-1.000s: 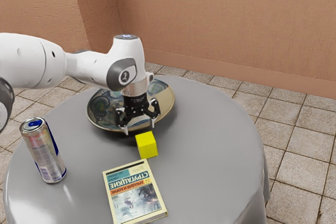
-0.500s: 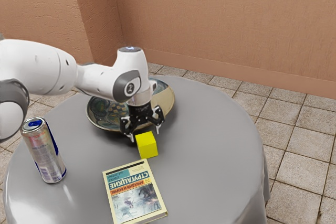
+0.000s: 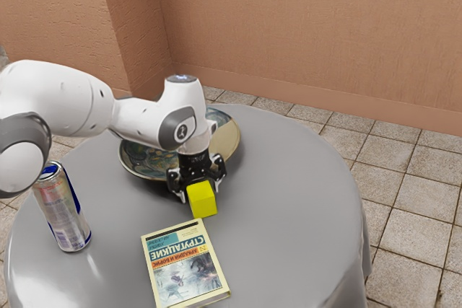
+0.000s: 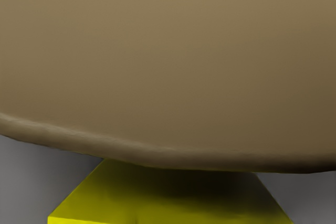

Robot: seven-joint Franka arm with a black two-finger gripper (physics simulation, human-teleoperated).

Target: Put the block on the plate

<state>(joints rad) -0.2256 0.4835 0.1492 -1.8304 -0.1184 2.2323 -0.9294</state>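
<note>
One open claw (image 3: 199, 192) points down beside the plate (image 3: 229, 141).
From the exterior view's left, the arm (image 3: 133, 120) slopes gently toward the plate, then bends steeply down at the wrist. The claw stands wide, closed on nothing, low at the plate's near side; the yellow block (image 3: 203, 202) is at its fingers, on the worktop (image 3: 289, 207) just beside the plate.

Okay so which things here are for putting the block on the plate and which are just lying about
For the job:
- yellow block
- round plate
- black gripper

Just lying about:
- silver-and-blue drink can
- Strugatsky book
</note>
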